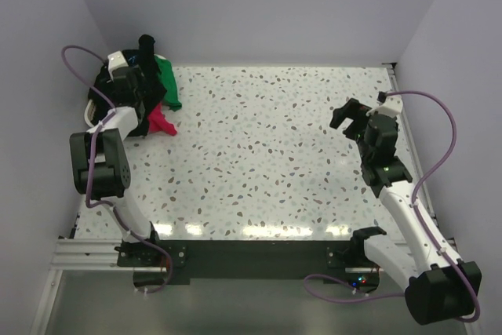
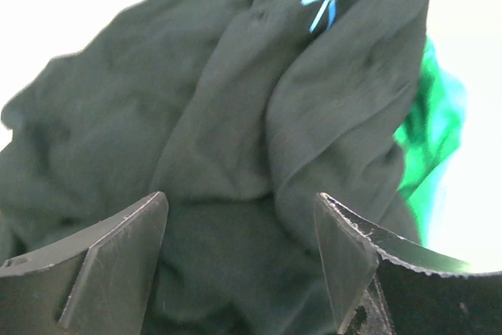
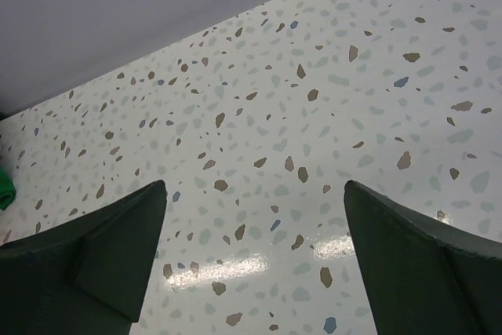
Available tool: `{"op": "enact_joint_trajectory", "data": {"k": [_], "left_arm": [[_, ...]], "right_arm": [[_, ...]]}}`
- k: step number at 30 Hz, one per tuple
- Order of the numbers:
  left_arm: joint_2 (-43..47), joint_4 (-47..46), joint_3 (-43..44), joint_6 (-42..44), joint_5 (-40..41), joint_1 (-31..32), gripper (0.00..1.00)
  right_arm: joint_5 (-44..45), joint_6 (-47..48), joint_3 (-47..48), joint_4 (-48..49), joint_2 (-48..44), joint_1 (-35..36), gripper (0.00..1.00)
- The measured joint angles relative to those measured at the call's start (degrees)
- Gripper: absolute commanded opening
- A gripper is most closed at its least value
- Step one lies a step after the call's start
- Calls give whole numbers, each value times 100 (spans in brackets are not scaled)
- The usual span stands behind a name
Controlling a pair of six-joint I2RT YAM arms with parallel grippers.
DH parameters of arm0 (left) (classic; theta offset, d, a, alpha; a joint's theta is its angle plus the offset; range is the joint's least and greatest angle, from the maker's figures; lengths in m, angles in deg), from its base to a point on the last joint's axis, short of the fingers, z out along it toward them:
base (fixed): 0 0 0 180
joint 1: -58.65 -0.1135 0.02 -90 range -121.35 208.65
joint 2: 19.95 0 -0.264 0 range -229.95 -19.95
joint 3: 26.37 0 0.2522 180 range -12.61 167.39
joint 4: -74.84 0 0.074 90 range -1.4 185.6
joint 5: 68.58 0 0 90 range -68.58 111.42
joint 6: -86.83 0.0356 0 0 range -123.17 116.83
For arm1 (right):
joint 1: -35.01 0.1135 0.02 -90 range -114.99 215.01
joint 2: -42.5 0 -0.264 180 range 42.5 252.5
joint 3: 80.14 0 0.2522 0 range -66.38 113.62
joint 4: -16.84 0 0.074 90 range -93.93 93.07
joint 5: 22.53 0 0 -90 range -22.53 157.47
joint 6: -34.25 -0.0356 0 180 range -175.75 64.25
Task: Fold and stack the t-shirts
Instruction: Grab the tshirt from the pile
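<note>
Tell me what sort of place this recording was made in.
Probably a robot test cell, not a home: a speckled table boxed in by plain walls, a metal rail at its near edge, and t-shirts heaped in one corner.

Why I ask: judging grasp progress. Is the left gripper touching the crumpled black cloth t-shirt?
Cannot tell. Left wrist view: the left gripper straddles the black t-shirt; contact unclear.

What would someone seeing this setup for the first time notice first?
The colourful heap of t-shirts in the far left corner draws the eye: mostly black, with a green shirt and a pink one spilling out. The left gripper sits right over it, jaws apart above black cloth, while the right gripper hangs open over the speckled table on the right.
</note>
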Motion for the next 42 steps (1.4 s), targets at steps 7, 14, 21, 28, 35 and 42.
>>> {"op": "enact_joint_trajectory", "data": {"k": [7,14,21,28,35,42], "left_arm": [[107,-85,-380,-46,181,0,87],[179,-90,-380,-122,289,-4,79],[-81,-9,-181,-181,15,-42,23],[396,68,-374,-199,-433,-44,0],[2350,37,-662,-186,-922,-44,0],[3849,-13,-636,22,-1639,428,0]], "right_arm": [[-28,0,0,42,20,0,99],[-48,0,0,42,79,0,99],[-46,2,0,39,76,0,99],[-46,2,0,37,50,0,98],[-81,4,0,39,68,0,98],[-136,7,0,37,127,0,98]]}}
